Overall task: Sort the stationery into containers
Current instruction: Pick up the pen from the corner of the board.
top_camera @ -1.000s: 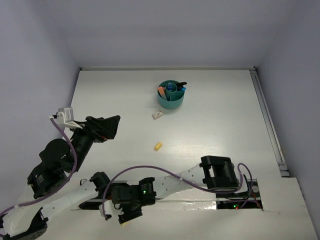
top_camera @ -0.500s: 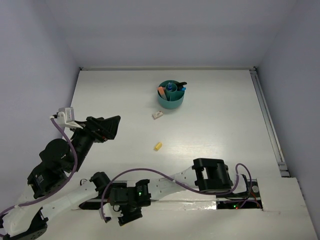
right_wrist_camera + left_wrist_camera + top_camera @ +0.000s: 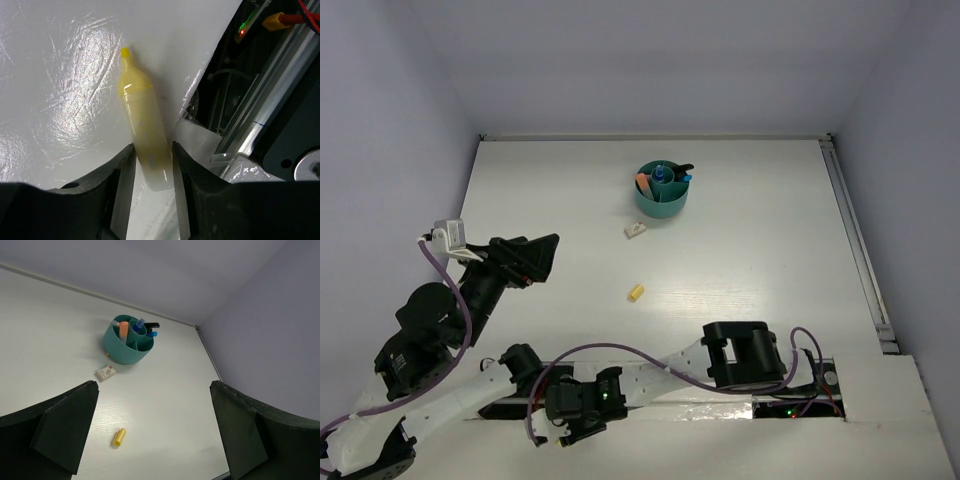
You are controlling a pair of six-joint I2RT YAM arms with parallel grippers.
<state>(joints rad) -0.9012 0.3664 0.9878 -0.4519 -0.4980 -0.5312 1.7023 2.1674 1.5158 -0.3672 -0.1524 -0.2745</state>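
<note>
The teal cup organizer stands at the far middle of the table with several pens upright in it; it also shows in the left wrist view. A white eraser lies just in front of it. A small yellow bit lies nearer. My left gripper is open and empty, raised at the left. My right gripper is low at the near edge, its jaws pressed on both sides of a yellow marker that lies on the glossy white surface.
The near table edge with dark gaps, cables and metal rails is right beside the right gripper. A purple cable loops over the right arm. A rail runs along the table's right side.
My right gripper has shifted a little toward the near left edge and lower; the yellow tip seen under it earlier still shows in the top view. The left arm has barely moved.
</note>
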